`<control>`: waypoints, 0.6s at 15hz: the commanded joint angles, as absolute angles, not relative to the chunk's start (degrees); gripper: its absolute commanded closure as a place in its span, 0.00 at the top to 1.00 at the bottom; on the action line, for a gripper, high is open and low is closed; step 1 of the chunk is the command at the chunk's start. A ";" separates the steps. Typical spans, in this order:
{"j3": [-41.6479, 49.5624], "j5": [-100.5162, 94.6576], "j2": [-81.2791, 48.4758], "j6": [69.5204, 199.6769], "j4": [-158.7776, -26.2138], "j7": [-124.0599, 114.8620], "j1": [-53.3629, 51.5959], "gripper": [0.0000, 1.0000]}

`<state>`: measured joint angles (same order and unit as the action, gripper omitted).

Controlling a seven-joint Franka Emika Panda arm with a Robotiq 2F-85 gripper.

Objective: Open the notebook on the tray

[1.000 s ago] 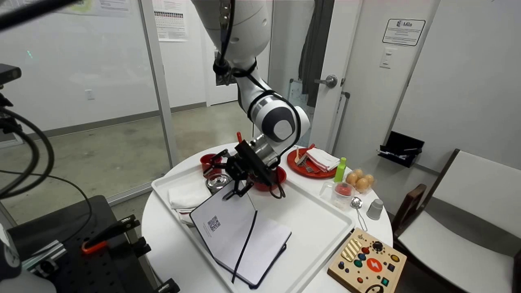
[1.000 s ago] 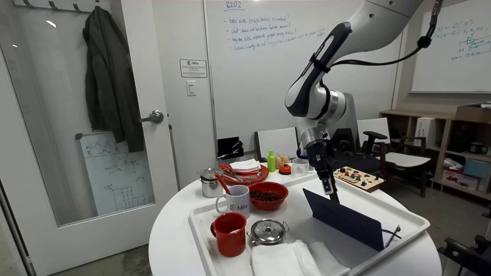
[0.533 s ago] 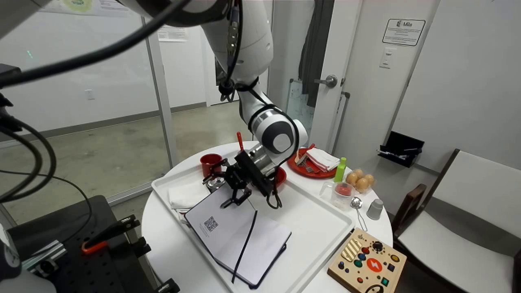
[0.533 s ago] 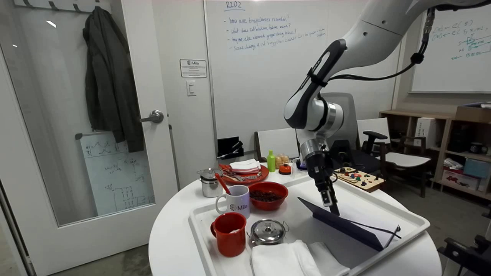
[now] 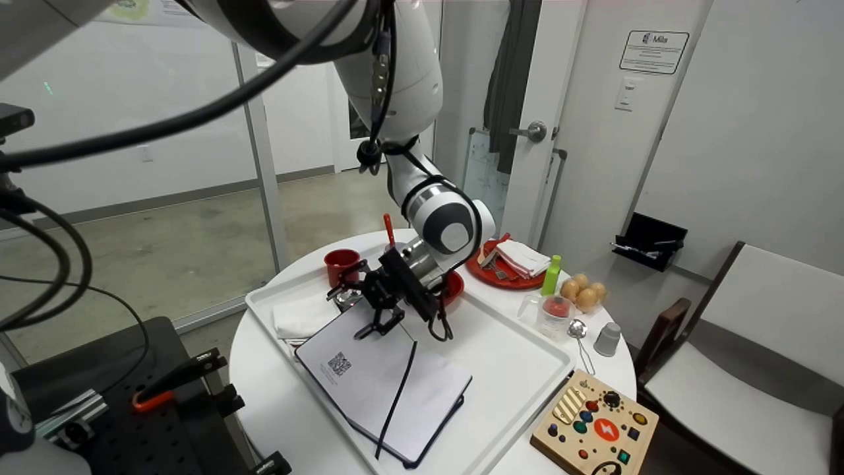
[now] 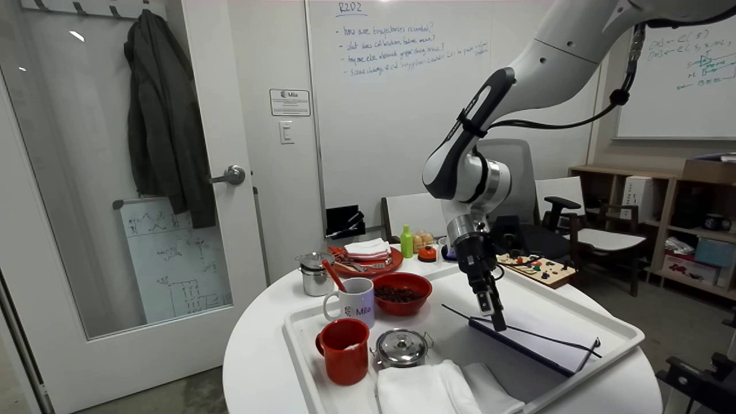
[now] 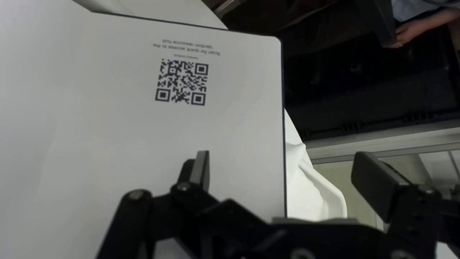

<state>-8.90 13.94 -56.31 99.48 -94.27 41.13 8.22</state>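
Along the left side of the shallow white rectangular tray (image 5: pixel 504 356), as an exterior view is showing it, a folded white cloth (image 5: pixel 303 320) is lying near a red mug (image 5: pixel 340 262) and a lidded round steel pot (image 6: pixel 402 349). Next rightward, the black two-fingered gripper (image 5: pixel 347 315) is standing with its fingers spread wide, gripping nothing; its farther finger is pointing toward mug and pot, so a careless sweep could be tipping them. The nearer finger is lying over the cover's inner face; whether it is touching cannot be told. On the tray, the rectangular navy-covered notebook with white pages (image 5: pixel 379 379) is sitting open, its cover at a low tilt. A stiff spine could be swinging that cover shut if the finger is leaving too soon, and cloth or pot could be propping it. Farther right, the thin black strap (image 5: pixel 398 402) is crossing near the fold, possibly snagging a finger.
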 commanded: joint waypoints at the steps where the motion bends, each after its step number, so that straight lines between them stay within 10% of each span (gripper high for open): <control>1: -9.16 13.43 -57.76 97.56 -92.07 39.41 7.63 1.00; 9: -8.97 12.06 -62.79 98.71 -87.74 36.21 5.58 1.00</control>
